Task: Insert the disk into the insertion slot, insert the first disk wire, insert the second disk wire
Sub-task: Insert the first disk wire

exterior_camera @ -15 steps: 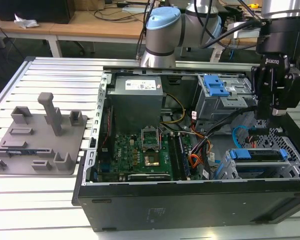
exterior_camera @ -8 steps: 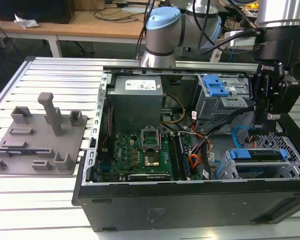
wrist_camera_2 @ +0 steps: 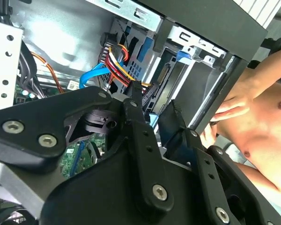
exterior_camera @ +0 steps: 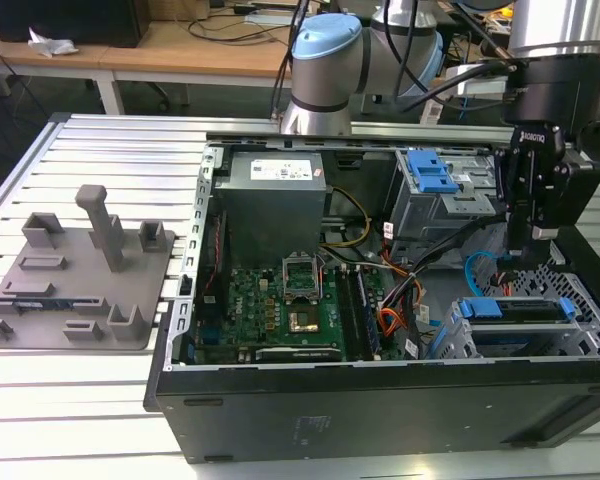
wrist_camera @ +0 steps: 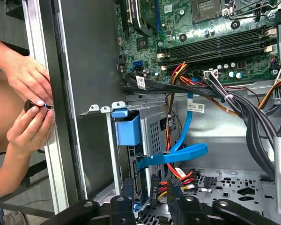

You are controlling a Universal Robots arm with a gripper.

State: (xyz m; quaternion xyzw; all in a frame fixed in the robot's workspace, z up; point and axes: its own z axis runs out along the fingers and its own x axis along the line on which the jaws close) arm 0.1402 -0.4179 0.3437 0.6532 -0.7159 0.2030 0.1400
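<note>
Exterior view: my pincer (exterior_camera: 530, 240) hangs at the exterior view's right end of the open computer case (exterior_camera: 380, 410), just above the disk (exterior_camera: 520, 308), which sits in its grey drive cage (exterior_camera: 450, 338). Second wrist view: my fingers (wrist_camera_2: 139, 122) stand apart, with red and orange wires (wrist_camera_2: 117, 61) and a light blue cable (wrist_camera_2: 91, 75) beyond them and a person's hand (wrist_camera_2: 229, 112) at the case edge. First wrist view: the blue-framed disk sits in the cage, the cable loops beside it, the wires' dark plug lies between my fingertips, and two hands (wrist_camera: 33, 79) work at the case's outer rail.
</note>
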